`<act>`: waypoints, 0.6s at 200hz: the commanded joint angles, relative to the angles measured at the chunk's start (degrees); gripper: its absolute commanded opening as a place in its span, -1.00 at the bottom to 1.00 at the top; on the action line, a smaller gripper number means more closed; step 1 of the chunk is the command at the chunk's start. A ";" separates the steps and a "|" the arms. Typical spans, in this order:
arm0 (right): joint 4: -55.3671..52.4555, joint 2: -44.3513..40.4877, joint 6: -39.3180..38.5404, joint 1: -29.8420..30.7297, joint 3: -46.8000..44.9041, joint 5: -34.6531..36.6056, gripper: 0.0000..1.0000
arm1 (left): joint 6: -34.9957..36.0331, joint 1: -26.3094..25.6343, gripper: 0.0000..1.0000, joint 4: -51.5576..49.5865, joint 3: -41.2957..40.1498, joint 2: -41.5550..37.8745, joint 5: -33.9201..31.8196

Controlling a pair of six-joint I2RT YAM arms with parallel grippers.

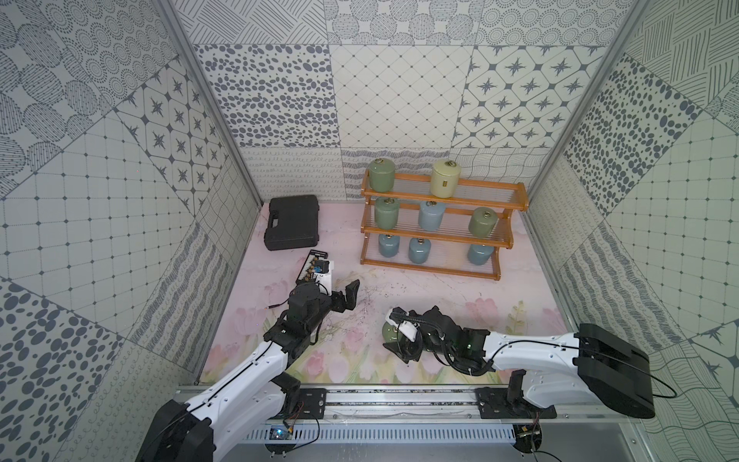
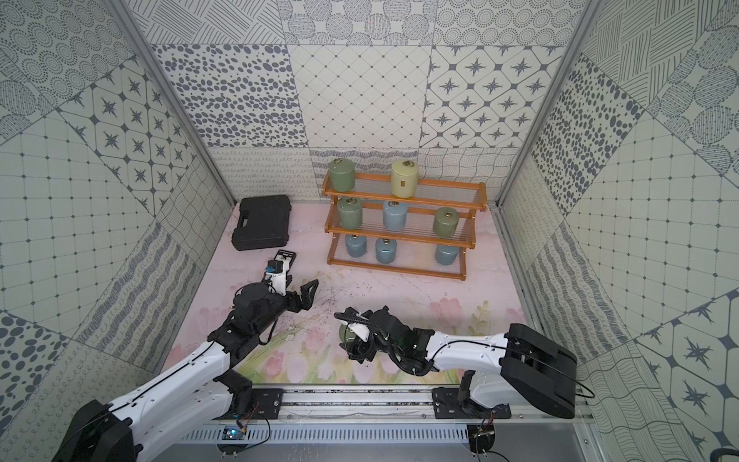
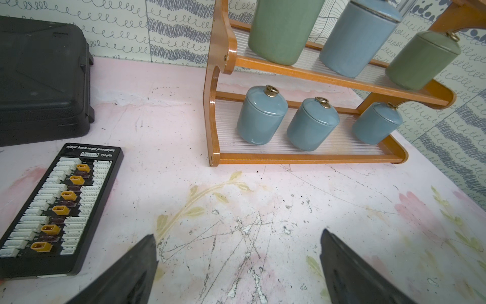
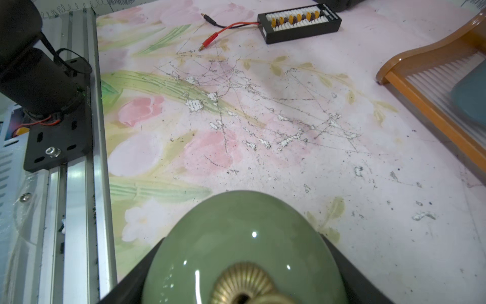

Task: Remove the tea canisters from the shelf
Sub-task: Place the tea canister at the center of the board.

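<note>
Right gripper (image 1: 396,334) closed partway around one sage-green tea canister (image 4: 244,237), low over the front of the scratched pink floral mat (image 1: 440,304), well apart from the shelf (image 1: 520,198); contact with the mat not discernible. Left gripper (image 1: 347,296) spread wide and empty above bare mat, facing the shelf.

Eight tea canisters (image 2: 395,216) on the three wooden tiers:
- Top: one green canister (image 1: 380,176) and one cream canister (image 1: 444,180).
- Middle: two green and one pale blue.
- Bottom: three pale blue canisters (image 3: 311,126).

Beside the left gripper, one black charging board (image 3: 60,208) with red and black leads (image 4: 226,26). Farther back, one black plastic case (image 1: 294,222). All around, walls (image 1: 380,100) of grey-patterned tile panels.
</note>
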 commanded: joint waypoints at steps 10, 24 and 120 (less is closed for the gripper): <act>10.93 -0.08 1.57 2.20 -1.59 3.30 0.13 | -1.67 -0.18 1.00 0.02 -0.20 0.16 -0.19; 11.64 0.23 1.71 2.94 -2.51 4.10 0.13 | -2.09 -0.21 1.00 -0.09 -0.30 0.12 -0.21; 13.37 1.70 3.04 7.48 -6.41 7.32 0.13 | -3.70 -0.15 1.00 -0.77 -0.45 0.44 -0.16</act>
